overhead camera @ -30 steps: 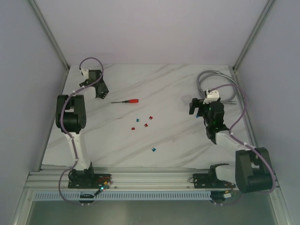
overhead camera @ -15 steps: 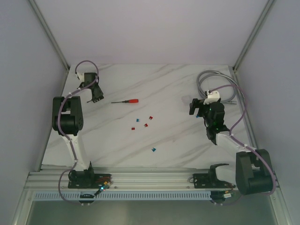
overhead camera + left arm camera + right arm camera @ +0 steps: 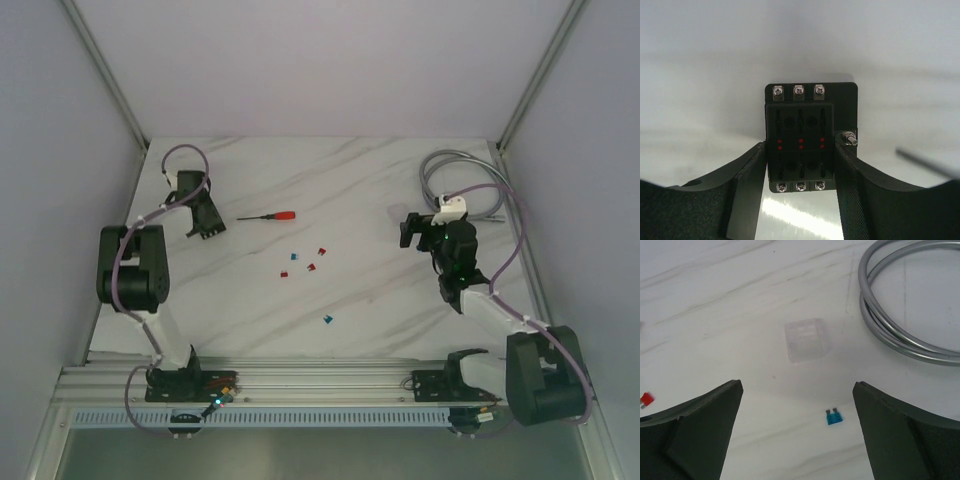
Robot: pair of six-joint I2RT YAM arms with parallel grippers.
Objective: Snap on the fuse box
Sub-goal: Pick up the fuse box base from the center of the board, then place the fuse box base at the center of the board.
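Left hand pinches black square plastic fuse box by its sides; right hand gapes wide above clear square lid and small blue fuse on white marble bench.

Matt black plastic, seemingly — fuse box

Overhead view faces down on the whole table; wrist views look close along it
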